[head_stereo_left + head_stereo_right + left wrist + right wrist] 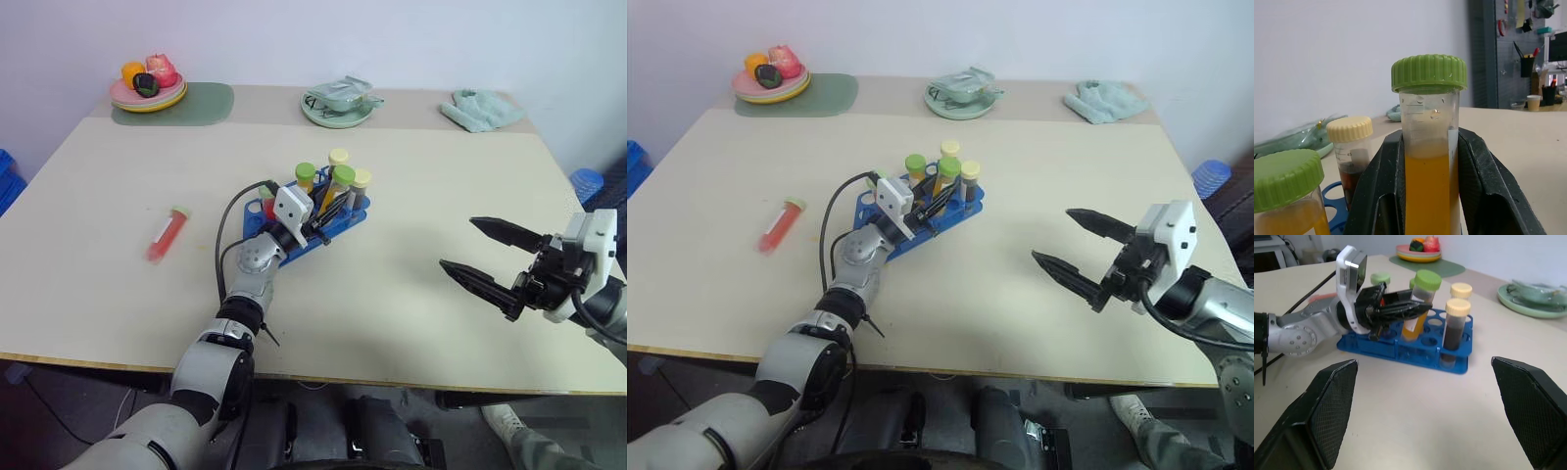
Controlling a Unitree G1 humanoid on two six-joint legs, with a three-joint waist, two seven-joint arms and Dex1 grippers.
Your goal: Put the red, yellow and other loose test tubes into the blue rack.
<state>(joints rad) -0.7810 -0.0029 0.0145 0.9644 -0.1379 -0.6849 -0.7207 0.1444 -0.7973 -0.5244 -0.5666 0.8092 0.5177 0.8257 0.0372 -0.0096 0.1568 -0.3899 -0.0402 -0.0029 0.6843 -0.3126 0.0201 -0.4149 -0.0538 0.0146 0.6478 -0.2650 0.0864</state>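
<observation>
Now I'm lowering the yellow tube (1419, 308), pinched by my left end effector (1400, 308), into the blue rack (1415, 350); red tube (168, 233) lying loose, right end effector (490, 259) spread.

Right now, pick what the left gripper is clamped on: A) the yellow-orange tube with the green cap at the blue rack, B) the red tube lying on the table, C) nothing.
A: the left gripper has its black fingers closed around the yellow-orange tube at the blue rack.

The number 45 stands on the brown tube (1352, 161) by its graduation marks.
</observation>
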